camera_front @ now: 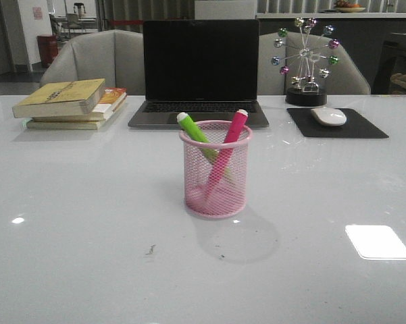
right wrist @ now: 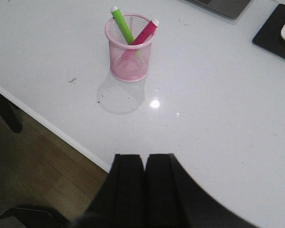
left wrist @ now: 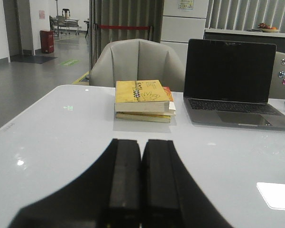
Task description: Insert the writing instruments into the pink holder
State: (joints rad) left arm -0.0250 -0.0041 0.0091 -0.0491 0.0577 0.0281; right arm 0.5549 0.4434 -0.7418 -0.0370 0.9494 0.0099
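Both markers sit crossed in our pink holder, well beyond both pressed-together, empty fingers; a stray bump could tip it.

Pink wire-mesh holder with solid base, smooth plastic green marker and pink marker with pale caps, glossy white table, matt black mouse pad, paper-covered books, matt black gripper fingers.
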